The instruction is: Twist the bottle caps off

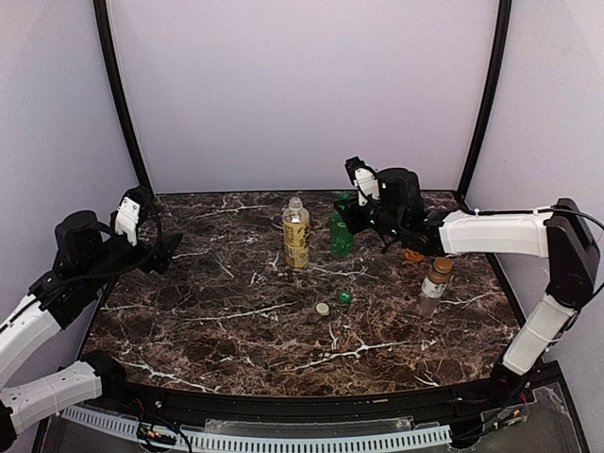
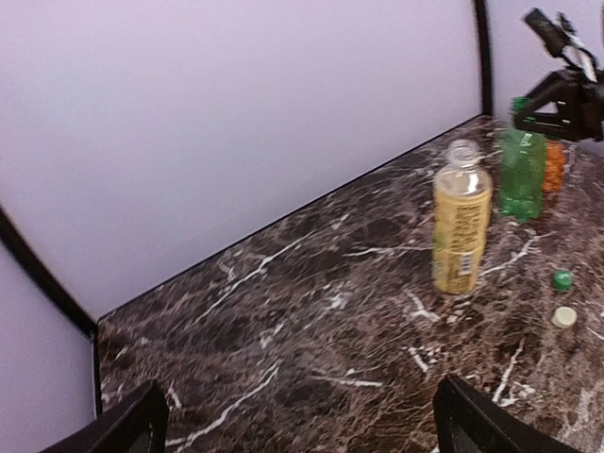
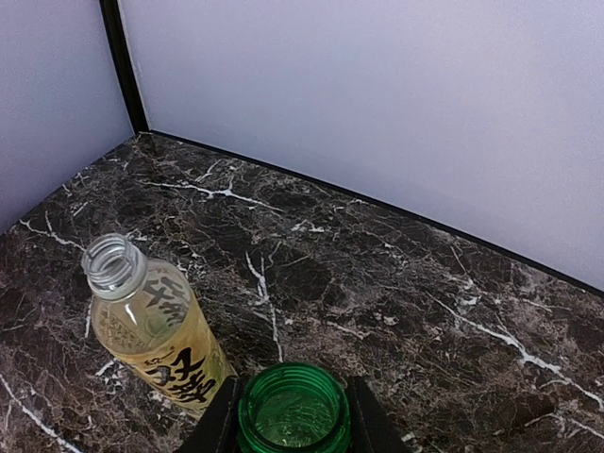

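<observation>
Marble counter (image 1: 236,330): my right hand (image 3: 291,425) straddles the open green bottle (image 1: 341,238), whether clamped I cannot tell; capped slim bottle (image 1: 435,285) stands upright rightward; left hand (image 2: 302,420) apart, distant.

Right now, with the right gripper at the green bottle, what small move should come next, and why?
Probably open the right gripper and draw it back from the green bottle. Its mouth is already open and a green cap lies on the table; the slim bottle nearby still wears its brown cap.
</observation>
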You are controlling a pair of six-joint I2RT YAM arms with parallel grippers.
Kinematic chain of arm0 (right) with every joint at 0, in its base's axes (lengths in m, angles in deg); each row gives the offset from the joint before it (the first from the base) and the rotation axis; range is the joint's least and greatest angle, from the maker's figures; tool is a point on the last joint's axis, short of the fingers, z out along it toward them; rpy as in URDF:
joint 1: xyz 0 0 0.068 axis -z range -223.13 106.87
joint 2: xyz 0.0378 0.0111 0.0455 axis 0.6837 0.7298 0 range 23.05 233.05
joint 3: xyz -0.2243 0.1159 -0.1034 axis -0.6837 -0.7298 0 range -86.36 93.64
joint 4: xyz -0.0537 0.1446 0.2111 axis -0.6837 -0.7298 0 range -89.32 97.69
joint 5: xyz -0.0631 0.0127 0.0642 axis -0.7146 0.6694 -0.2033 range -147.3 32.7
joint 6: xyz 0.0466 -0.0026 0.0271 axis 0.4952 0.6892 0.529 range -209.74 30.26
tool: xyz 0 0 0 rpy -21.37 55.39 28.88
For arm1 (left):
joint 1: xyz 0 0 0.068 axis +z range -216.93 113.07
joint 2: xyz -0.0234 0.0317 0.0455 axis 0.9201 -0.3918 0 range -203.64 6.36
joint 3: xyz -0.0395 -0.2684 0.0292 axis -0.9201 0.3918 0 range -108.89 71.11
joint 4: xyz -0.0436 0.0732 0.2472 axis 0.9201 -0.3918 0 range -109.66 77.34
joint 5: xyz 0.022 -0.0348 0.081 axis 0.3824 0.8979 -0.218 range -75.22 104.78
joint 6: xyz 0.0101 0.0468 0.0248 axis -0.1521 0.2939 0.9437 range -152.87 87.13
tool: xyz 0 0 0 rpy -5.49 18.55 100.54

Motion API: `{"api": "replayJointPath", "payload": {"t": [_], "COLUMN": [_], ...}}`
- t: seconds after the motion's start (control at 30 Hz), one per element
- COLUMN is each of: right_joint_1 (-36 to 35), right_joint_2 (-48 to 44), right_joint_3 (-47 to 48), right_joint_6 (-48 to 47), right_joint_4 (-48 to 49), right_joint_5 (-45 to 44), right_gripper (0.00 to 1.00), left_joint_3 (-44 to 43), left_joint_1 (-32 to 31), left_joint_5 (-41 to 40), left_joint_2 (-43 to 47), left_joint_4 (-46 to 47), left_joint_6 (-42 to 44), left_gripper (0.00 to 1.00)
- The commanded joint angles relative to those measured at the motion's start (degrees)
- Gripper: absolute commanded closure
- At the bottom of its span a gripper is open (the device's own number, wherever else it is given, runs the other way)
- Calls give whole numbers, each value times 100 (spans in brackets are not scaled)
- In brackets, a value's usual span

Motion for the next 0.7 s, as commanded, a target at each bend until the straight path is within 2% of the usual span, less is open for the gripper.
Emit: {"api": "replayJointPath", "payload": {"t": [0.0, 0.23, 0.4, 0.67], "right_joint_1": [80, 130, 153, 153], "right_joint_2": [313, 760, 1151, 1500], "right_joint_3": [-164, -446, -675, -667], "right_joint_6": [-50, -69, -260, -395], "right_joint_4": [1168, 1628, 2372, 2308], "right_joint_5": [-188, -236, -40, -27], "right_gripper": [100, 100, 100, 100], "left_joint_3": [512, 1337, 1738, 2084], "left_joint_1": [674, 1564, 1728, 1837], "left_joint_5": [-1291, -926, -625, -448], "left_joint_2": [274, 639, 871, 1082], "left_joint_4": [-61, -114, 201, 361], "left_joint_6": [-1222, -2080, -1842, -1552], "left_gripper": [1, 1, 1, 1]}}
